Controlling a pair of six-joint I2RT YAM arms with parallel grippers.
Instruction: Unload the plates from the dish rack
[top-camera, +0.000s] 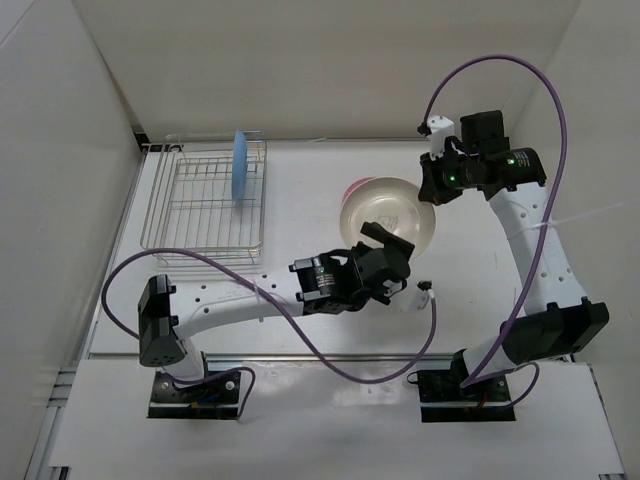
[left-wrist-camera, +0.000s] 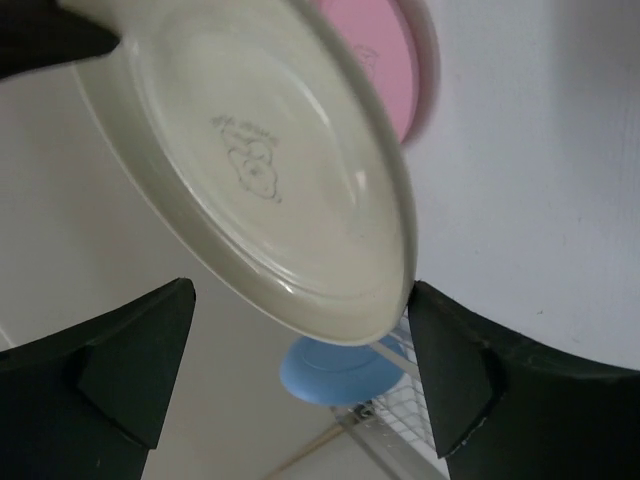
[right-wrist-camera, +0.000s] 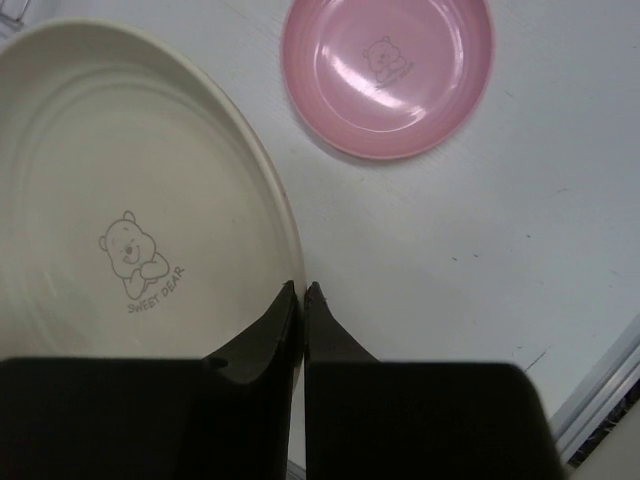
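Note:
The cream-white plate (top-camera: 392, 218) hangs tilted above the table, and my right gripper (top-camera: 429, 197) is shut on its far right rim. The right wrist view shows the fingers (right-wrist-camera: 301, 290) pinching the rim of the cream plate (right-wrist-camera: 130, 200). My left gripper (top-camera: 390, 252) is open at the plate's near edge. In the left wrist view the plate's rim (left-wrist-camera: 250, 160) dips between the wide-apart fingers (left-wrist-camera: 470, 380). The pink plate (right-wrist-camera: 388, 75) lies flat on the table, partly under the cream one (top-camera: 353, 187). The light blue plate (top-camera: 241, 165) stands on edge in the dish rack (top-camera: 200, 205).
White walls close in the table at the back and both sides. The rack stands in the back left corner. Purple cables loop over both arms (top-camera: 500, 70). The table's front edge with a metal rail (right-wrist-camera: 600, 400) runs near the arm bases.

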